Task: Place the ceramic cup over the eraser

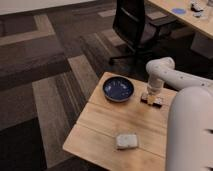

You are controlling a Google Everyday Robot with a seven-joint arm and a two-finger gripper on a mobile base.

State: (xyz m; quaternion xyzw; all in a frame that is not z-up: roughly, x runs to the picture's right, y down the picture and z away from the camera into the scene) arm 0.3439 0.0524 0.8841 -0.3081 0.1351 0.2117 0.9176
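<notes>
Hovering gripper (151,95) beside bowl (118,89).

gripper (151,95) over table — beside bowl (118,89)

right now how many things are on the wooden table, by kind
bowl: 1, the dark-blue bowl
block: 1, the pale flat block near the front edge
total in view: 2
The tool is above the table.
</notes>
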